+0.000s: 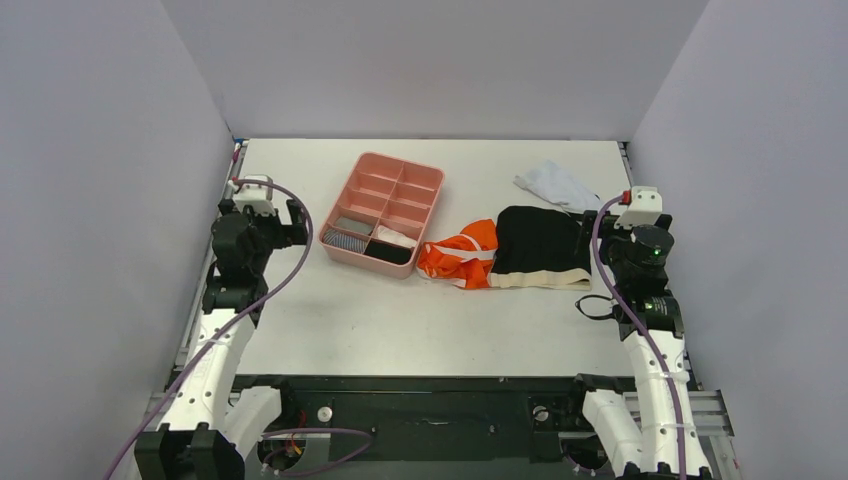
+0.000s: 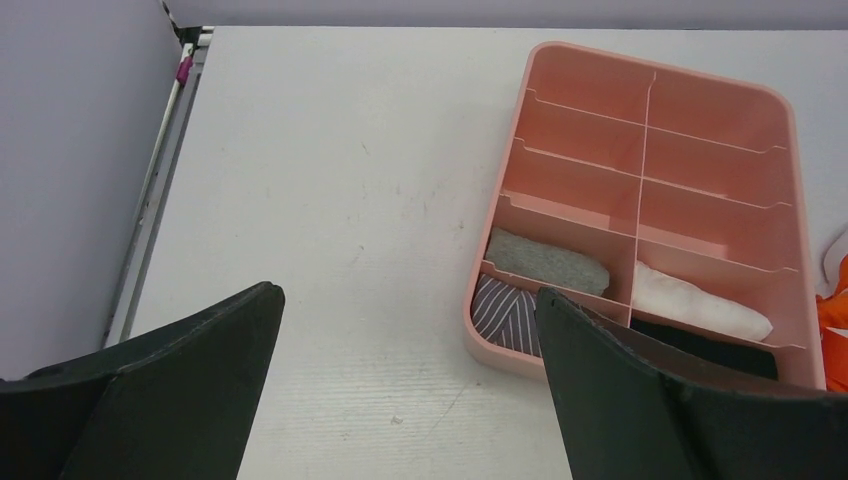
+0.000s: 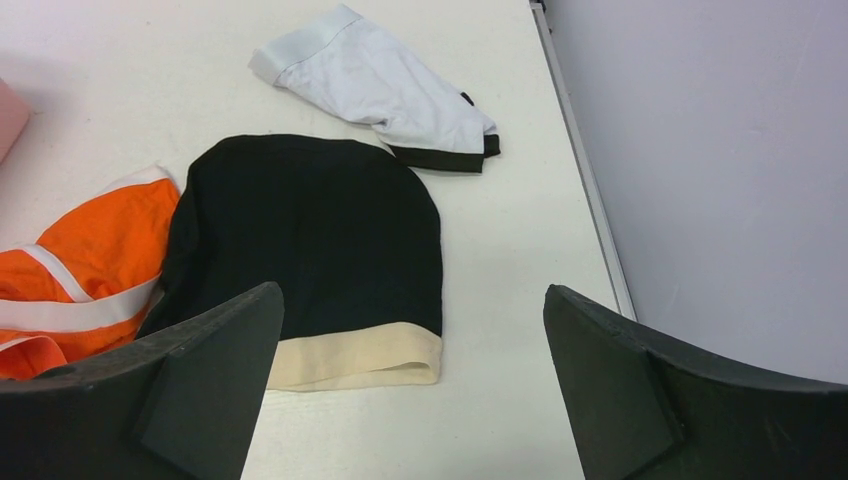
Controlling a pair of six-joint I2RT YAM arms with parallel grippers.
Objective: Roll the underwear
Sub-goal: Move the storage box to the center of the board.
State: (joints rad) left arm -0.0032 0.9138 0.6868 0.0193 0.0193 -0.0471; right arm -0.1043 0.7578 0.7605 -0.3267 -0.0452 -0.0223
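The black underwear (image 1: 540,243) (image 3: 310,240) lies flat right of the table's middle, its beige waistband (image 3: 355,360) toward the near edge. The orange underwear with white stripes (image 1: 462,254) (image 3: 75,275) lies crumpled against its left side. My right gripper (image 1: 592,250) (image 3: 412,340) hovers open just right of the black garment, nothing between its fingers (image 3: 200,370). My left gripper (image 1: 298,222) (image 2: 408,345) is open at the far left over bare table, beside the tray.
A pink divided tray (image 1: 345,190) (image 2: 790,130) stands left of centre, with rolled garments in its near compartments: grey (image 2: 548,262), striped (image 2: 510,312), white (image 2: 700,300) and black. A white garment with dark trim (image 1: 556,183) (image 3: 380,85) lies at the back right. Grey walls enclose the table.
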